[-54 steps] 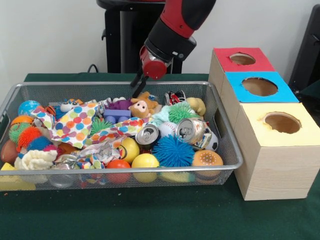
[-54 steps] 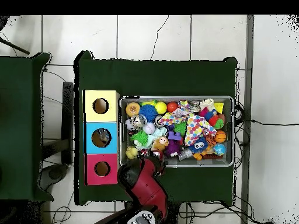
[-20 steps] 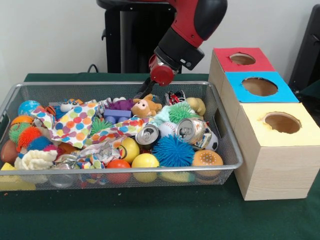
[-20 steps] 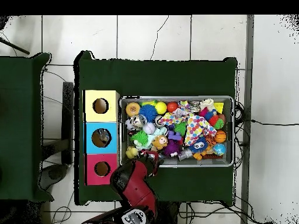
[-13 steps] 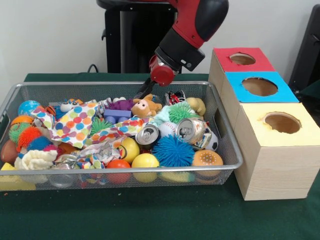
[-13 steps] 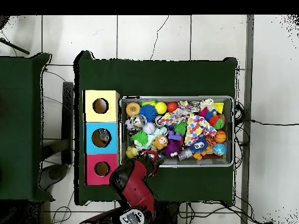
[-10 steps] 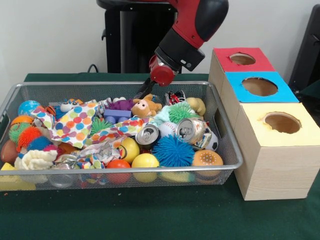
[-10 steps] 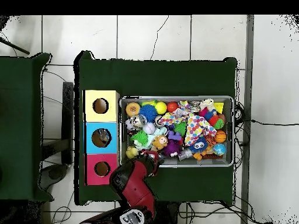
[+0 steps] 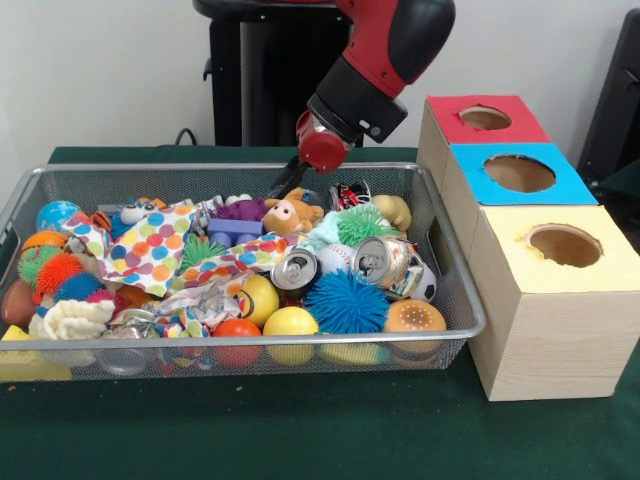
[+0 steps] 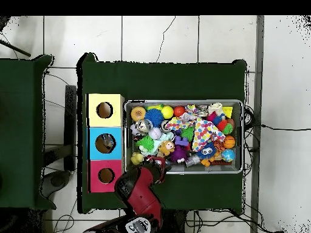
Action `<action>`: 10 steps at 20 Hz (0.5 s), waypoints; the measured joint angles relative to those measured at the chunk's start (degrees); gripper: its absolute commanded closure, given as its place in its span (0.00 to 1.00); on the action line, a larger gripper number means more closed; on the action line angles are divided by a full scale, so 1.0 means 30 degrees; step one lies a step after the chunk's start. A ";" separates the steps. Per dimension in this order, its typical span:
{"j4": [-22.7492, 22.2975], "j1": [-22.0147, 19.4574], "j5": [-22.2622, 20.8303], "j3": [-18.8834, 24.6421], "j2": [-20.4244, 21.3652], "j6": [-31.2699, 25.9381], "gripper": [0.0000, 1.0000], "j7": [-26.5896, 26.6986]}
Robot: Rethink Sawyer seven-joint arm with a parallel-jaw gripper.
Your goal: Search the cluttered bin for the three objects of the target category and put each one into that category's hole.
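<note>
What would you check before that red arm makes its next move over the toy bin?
1. Gripper over the silver mesh bin, at its far wall: ok.
2. Jaws open or shut: cannot tell.
3. Small brown plush monkey just below the gripper, unburied: ok.
4. Anything held: cannot tell.
5. Holes in the red-topped box, blue-topped box and yellow-topped box unblocked: ok.

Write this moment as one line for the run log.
hand: above brown plush monkey | grip: unclear | bin: silver wire-mesh bin, cluttered | boxes: red, blue, yellow
</note>
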State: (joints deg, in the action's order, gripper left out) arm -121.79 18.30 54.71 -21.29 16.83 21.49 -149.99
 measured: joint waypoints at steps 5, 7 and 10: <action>0.0000 0.0008 -0.0134 -0.0003 -0.0075 0.0211 0.00 0.0000; 0.0003 0.0004 -0.0134 -0.0003 -0.0112 0.0286 0.00 -0.0004; 0.0014 0.0041 -0.0138 -0.0003 -0.0167 0.0379 0.00 -0.0004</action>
State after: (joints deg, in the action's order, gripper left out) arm -121.75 18.42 54.30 -21.30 16.33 22.62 -150.00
